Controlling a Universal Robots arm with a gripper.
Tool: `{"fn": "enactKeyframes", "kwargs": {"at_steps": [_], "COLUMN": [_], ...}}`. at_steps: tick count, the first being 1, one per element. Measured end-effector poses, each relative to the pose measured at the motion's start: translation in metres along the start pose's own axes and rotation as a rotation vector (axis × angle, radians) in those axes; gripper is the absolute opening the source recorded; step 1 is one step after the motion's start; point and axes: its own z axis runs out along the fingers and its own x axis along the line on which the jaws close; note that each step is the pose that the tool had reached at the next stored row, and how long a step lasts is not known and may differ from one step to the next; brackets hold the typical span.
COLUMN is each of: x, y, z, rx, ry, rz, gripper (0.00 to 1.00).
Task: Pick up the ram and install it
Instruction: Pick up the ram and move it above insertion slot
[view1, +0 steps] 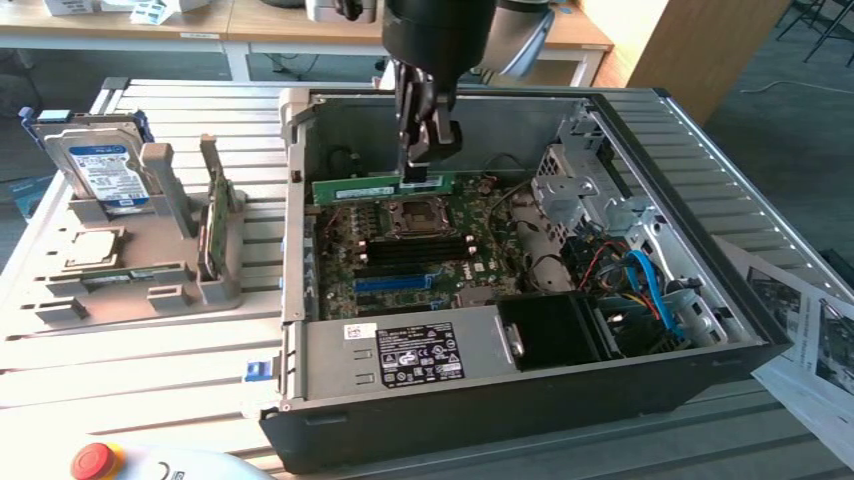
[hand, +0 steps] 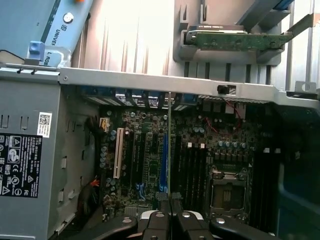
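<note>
The gripper (view1: 418, 172) pinched the ram (view1: 360, 188) between closed fingers, holding it level over the motherboard (view1: 400, 255) inside the open computer case (view1: 534, 400), upper centre of the exterior view.

We find the case (view1: 360, 125) bare matt grey metal inside, black outside. Within it, the ram (view1: 360, 187) is matt green board. Beside the case: ribbed metal table (view1: 160, 350), matt grey plastic rack (view1: 160, 265), shiny metal drive (view1: 100, 165), printed paper (view1: 814, 340).
</note>
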Motion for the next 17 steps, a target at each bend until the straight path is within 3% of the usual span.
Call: {"fn": "enactKeyframes", "kwargs": {"at_steps": [17], "x": [0.004], "y": [-0.0435], "z": [-0.0013], "rx": [0.0], "ry": [0.0], "rz": [0.0], "gripper": [0.11]}}
